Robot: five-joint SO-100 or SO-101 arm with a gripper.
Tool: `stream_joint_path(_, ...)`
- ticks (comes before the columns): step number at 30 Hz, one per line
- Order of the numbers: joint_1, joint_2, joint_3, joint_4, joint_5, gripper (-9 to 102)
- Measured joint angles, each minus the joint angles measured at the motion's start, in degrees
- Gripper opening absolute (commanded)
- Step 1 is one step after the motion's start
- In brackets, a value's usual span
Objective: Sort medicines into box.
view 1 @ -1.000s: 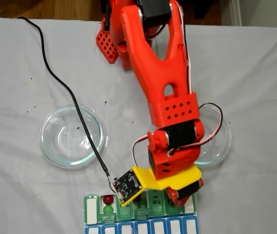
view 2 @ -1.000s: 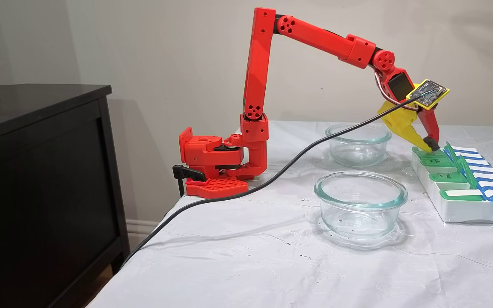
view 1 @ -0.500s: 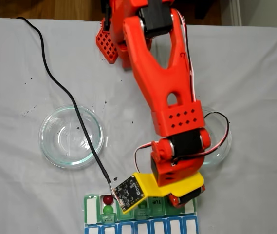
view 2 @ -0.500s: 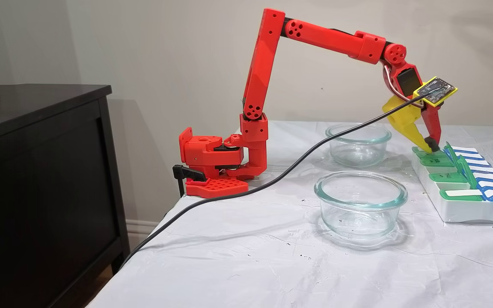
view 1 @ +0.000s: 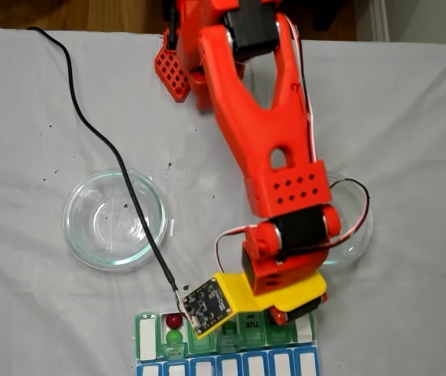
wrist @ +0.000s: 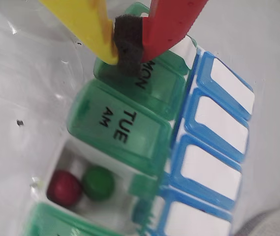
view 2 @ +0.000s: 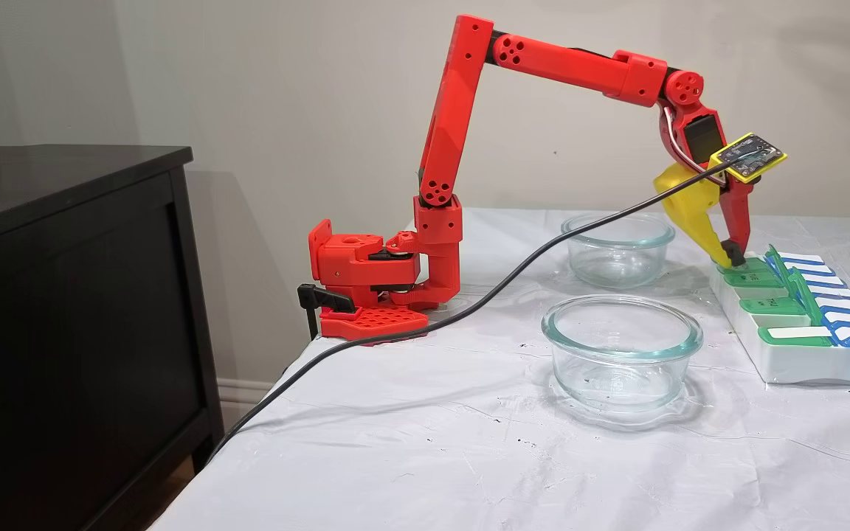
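In the wrist view the box (wrist: 144, 132) is running from bottom left to top right, its bottom cut off. The gripper (wrist: 128, 51) is pinching tight on its black pad, touching the MON lid (wrist: 154, 83).

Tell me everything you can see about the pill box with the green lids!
The pill box is a flat plastic organizer with a white base, lying at the table's edge. One row has see-through green lids marked MON and TUE AM, both shut; beside it runs a blue row with white labels. Two green compartments stand open, each holding a dark red ball and a green ball side by side. The claw, shut, sits right at the MON lid.
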Motion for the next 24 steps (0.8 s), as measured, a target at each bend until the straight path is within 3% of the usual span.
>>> stream_joint_path(12,8.8,22.2,16.4,-24.4,-2.6,0)
stream_joint_path(19,12.4,22.6,18.5,-35.6,-2.5,0)
stream_joint_path(24,12.7,16.3,18.5,-38.6,-2.9,0)
